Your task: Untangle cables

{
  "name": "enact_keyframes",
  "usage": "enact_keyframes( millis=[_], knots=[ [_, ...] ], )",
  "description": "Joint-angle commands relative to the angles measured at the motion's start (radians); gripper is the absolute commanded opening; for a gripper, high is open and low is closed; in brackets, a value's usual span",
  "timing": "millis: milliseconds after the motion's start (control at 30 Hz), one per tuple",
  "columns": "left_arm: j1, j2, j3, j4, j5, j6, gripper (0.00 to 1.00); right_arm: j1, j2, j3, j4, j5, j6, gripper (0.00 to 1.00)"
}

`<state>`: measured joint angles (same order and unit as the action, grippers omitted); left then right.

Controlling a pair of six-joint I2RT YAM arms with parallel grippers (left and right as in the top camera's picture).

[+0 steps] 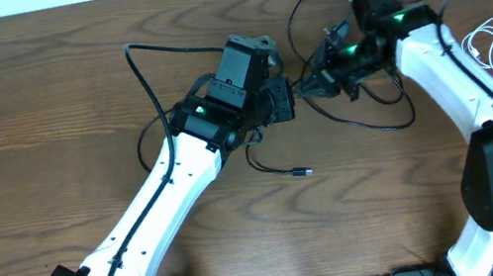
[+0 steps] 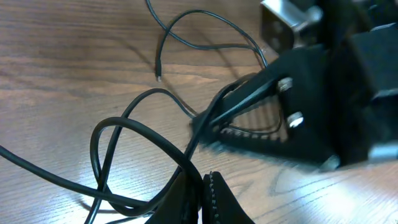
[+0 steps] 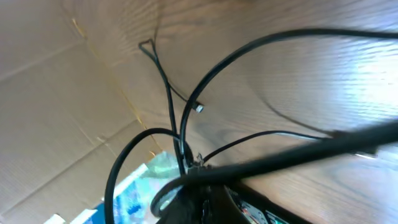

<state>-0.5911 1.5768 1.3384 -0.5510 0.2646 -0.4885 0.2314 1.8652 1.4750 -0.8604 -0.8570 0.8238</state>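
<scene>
one black cord (image 1: 372, 128) — seemingly pinched by both end effectors (image 1: 292, 98) (image 1: 311, 85)

No text, label, brand, number or sign can be read in any view; the blue-and-white packet (image 3: 127, 190) is too blurred.

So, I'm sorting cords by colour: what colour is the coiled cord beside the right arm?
The coiled cord is white; the overhead view shows it best.

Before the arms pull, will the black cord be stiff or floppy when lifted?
Probably floppy: the black cord lies in loose curves. Likely light, since it is thin. Its loops may snag on each other.
</scene>
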Motion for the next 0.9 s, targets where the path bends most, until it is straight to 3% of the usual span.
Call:
enact_keyframes(
  millis=[0, 133, 233, 367, 433, 867],
  knots=[
    [-0.006, 0.006, -0.002, 0.003, 0.023, 0.025, 0.07, 0.037, 0.005, -0.005, 0.01, 0.026, 0.04, 0.01],
    [-0.006, 0.006, -0.002, 0.003, 0.014, 0.05, 0.07, 0.042, 0.005, -0.005, 0.021, 0.026, -0.015, 0.05],
    [-0.005, 0.006, -0.002, -0.015, -0.056, 0.055, 0.07, 0.024, 0.005, -0.005, 0.02, -0.034, -0.135, 0.08],
    [0.01, 0.006, -0.002, -0.026, -0.121, 0.055, 0.08, -0.018, 0.005, -0.005, -0.013, -0.044, -0.209, 0.4],
    [0.017, 0.006, -0.002, -0.024, -0.119, 0.054, 0.07, -0.03, 0.005, -0.005, -0.019, -0.046, -0.208, 0.46],
    [-0.011, 0.006, -0.002, -0.035, -0.044, 0.055, 0.08, -0.032, 0.005, -0.005, -0.002, -0.035, -0.029, 0.41]
  ],
)
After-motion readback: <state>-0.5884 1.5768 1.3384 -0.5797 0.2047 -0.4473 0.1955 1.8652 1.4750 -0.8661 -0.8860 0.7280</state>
